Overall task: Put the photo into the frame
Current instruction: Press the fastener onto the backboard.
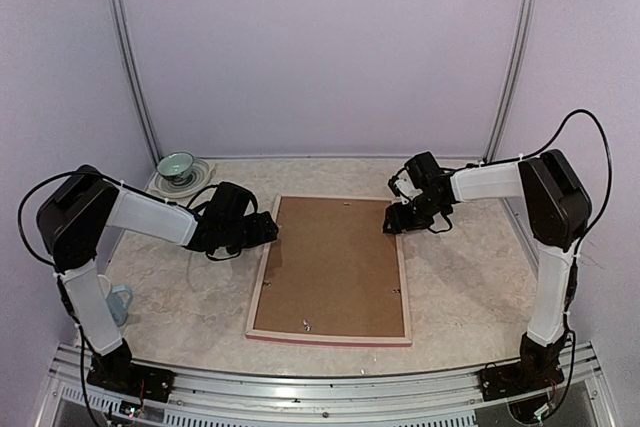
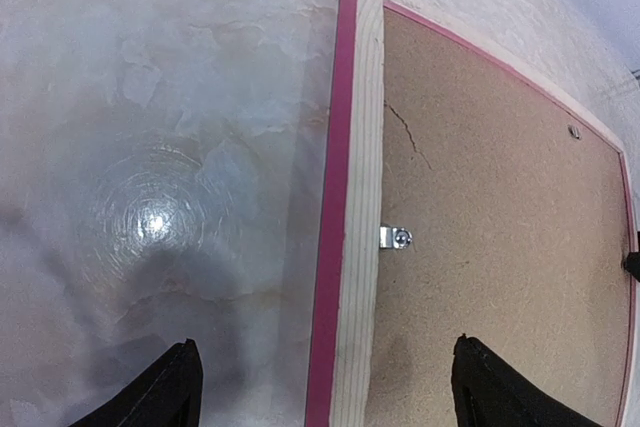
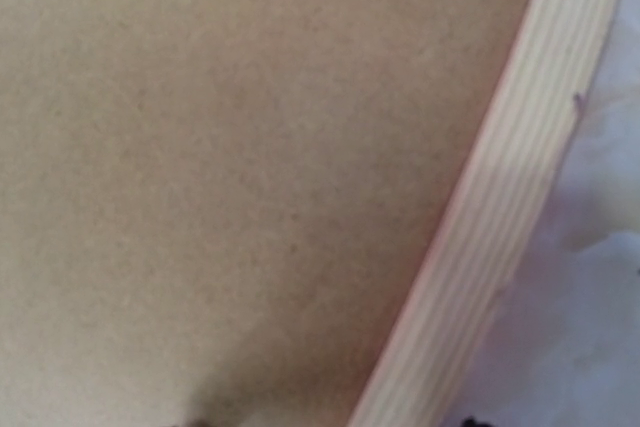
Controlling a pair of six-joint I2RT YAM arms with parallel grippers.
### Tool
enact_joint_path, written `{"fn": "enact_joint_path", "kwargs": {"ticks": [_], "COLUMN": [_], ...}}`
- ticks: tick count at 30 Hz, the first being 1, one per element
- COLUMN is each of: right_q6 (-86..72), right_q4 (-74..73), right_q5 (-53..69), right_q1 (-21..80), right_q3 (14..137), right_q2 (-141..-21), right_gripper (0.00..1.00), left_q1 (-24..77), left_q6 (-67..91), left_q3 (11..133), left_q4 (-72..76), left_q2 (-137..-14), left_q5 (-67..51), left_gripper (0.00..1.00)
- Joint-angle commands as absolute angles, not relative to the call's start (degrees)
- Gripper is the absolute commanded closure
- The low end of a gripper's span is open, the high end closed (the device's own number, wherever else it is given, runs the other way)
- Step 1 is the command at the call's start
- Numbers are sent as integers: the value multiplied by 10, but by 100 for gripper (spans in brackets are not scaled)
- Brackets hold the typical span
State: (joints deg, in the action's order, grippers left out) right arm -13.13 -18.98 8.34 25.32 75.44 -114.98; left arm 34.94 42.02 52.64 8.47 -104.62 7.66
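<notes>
The frame lies face down in the middle of the table, pale wood up and pink on its edges, with a brown backing board filling it. The photo is hidden. My left gripper is open at the frame's upper left. In the left wrist view the left gripper straddles the left rail, with a gap on each side. My right gripper is at the upper right corner. In the right wrist view the right gripper shows only its dark tips, apart on either side of the wooden rail.
A green bowl on a plate sits at the back left. A pale blue mug stands by the left arm's base. A small metal clip joins the left rail to the backing board. Walls close in at the back and sides.
</notes>
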Motion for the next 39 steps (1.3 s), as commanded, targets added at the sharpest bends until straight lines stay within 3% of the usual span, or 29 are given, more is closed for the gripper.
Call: {"fn": "enact_joint_path", "kwargs": {"ticks": [1,25,39], "right_q6": [-127,-126,-90], "right_q4": [-194,-228,-258], "right_q5": [81,7,51], "right_q1": [252,252,260], "right_q3": [758,779,785], "right_q2": [-1170,-1183,-1179], "right_gripper": [40,40,40], "left_q1": [352,352,352], "left_q6": [422,426,426], "left_q3": [522,517,522], "left_q4": [97,101,99], "left_q2": [-1057,-1070,-1078], "left_q5": [69,69,68], "left_gripper": [15,20,20]}}
